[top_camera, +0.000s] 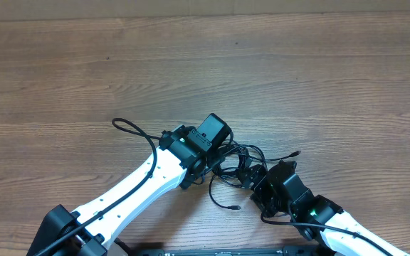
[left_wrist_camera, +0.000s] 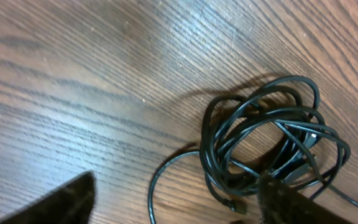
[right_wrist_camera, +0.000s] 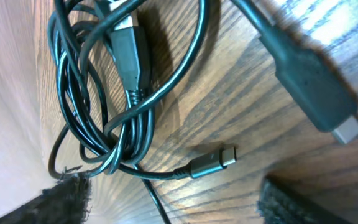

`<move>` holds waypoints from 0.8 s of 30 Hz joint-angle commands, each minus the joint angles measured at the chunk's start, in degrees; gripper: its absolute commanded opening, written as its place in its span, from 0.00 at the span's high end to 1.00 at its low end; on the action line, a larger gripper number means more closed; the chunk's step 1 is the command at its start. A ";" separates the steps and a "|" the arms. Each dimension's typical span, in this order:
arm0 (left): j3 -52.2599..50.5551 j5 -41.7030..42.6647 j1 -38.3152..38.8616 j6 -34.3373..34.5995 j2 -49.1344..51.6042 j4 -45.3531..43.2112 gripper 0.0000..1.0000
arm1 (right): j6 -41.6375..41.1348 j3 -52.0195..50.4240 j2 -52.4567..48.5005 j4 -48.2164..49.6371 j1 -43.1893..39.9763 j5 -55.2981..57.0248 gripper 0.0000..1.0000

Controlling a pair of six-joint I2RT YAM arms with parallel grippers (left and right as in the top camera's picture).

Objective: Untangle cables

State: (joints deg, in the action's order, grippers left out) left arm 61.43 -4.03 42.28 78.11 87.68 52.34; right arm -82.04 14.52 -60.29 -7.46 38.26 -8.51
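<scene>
Cables [top_camera: 239, 160] lay in one knotted bundle on the tabletop [top_camera: 297, 71], loops crossing, and as far as I could judge none was pulled free yet. Left claw [left_wrist_camera: 176, 186] stood spread wide just beside the bundle, holding nothing. Right claw [right_wrist_camera: 173, 193] gaped over the bundle, also empty. All the separating was left to do.

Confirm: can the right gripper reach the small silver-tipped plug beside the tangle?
Probably yes: the right gripper is open, and the small silver-tipped plug lies uncovered on the table just ahead of its fingers, beside the tangled cables.
</scene>
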 commanded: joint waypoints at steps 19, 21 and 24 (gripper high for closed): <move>0.55 2.43 0.50 6.99 11.45 -8.13 0.37 | 2.80 -1.01 -0.26 2.23 -0.02 1.79 0.23; 0.55 3.06 0.52 6.99 13.90 -10.03 0.44 | 2.78 -1.01 -0.26 2.27 -0.02 1.81 0.23; 0.55 5.18 0.50 6.58 17.29 -12.83 0.46 | 2.78 -1.01 -0.26 2.25 -0.02 2.45 0.23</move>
State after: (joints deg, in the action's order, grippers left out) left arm 61.43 -1.37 42.39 84.53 101.82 40.86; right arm -78.87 14.22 -60.45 -5.54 38.24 -7.22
